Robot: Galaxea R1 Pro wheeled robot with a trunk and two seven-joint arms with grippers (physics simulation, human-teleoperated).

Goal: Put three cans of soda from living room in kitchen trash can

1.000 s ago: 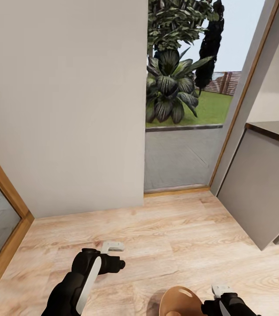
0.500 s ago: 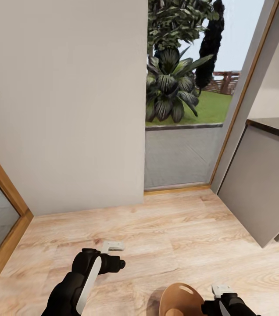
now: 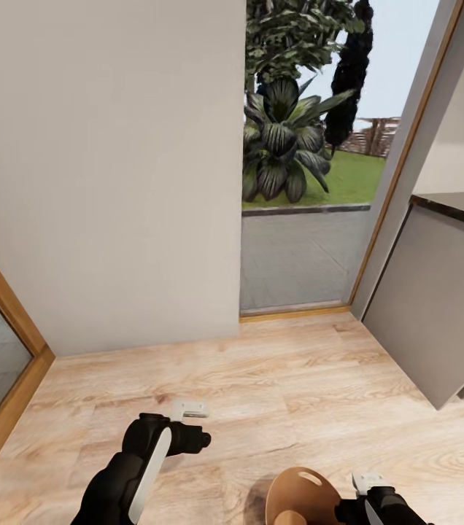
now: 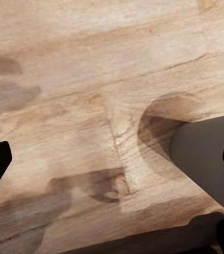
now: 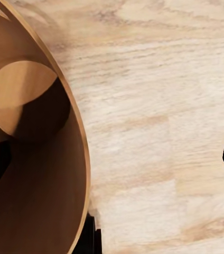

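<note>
Inside the tash can (image 5: pixel 35 174), bare coppery floor, partly seen from head view.

There are no words, numbers or signs to read here. The wall, wood floor and brown bin all look bare, as far as the views show.

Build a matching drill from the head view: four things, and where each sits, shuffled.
Things:
1. tash can
2. left claw
3. leafy plant
4. grey cabinet

Places:
a. outdoors
b. at the view's right edge
c. at the bottom edge, beside the right claw
d. over the bare wood floor, left of centre

Pairs: 1-c, 2-d, 3-a, 4-b
</note>
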